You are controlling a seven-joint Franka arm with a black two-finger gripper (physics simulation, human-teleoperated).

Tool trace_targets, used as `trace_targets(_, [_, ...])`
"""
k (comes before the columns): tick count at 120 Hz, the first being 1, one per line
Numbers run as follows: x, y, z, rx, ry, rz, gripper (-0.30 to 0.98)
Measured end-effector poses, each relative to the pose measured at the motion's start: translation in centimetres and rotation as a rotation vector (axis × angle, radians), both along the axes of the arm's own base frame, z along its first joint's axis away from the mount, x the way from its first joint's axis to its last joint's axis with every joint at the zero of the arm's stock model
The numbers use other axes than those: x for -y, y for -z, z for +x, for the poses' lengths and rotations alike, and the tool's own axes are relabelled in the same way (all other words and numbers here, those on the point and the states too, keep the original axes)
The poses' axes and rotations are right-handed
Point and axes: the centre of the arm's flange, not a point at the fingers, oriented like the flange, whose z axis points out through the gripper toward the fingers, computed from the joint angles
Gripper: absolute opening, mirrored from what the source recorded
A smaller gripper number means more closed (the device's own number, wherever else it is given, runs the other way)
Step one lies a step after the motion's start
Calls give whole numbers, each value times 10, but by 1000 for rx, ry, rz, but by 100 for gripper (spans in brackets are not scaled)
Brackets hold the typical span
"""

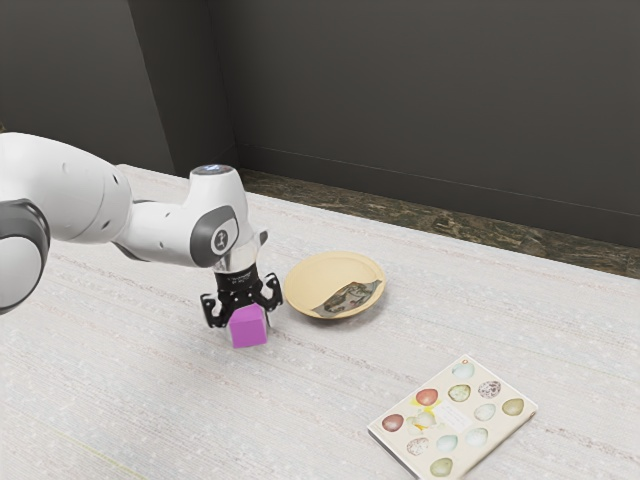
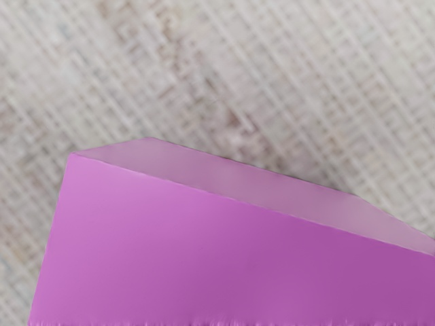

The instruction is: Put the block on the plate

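Block (image 1: 249, 332), one, magenta, flat-faced: left of centre in the exterior view, directly under my gripper (image 1: 248, 318). In the wrist view it looms large and close under the hand, against pale tabletop.

Gripper, one, black, pointing down: at the block. How far open it is, and whether it has hold of the block, I cannot tell from my seat (a firm grip and a mere straddle look alike from here). Whether the block bears on the table or hangs just over it, I cannot tell either.

Plate (image 1: 318, 271), one, round, tan, with a dark patterned patch: near the middle of the frame, just beside the block and a little higher in the picture.

Progress, as I judge it: the reach to the block is done. To do: make sure of the grip, lift over the rim, carry the short way across, lower, release. The block is not on the plate.

Surface: table (image 1: 300, 420), whitish, streaked, running across the lower frame. Book or flat box (image 1: 470, 424), one, printed with coloured eggs, lower right, well apart from the block.

Room: wall (image 1: 430, 110), dark grey panels, across the top; floor (image 1: 400, 218), dark and mottled, a strip behind the table.
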Motion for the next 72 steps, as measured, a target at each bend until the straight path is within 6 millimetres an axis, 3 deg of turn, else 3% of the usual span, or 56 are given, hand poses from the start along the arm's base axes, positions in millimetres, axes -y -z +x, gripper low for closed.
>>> trace_targets(46, [0, 0, 0, 1, -5, -2, 52])
trace_targets(72, [0, -19, 2, 26, -5, -7, 48])
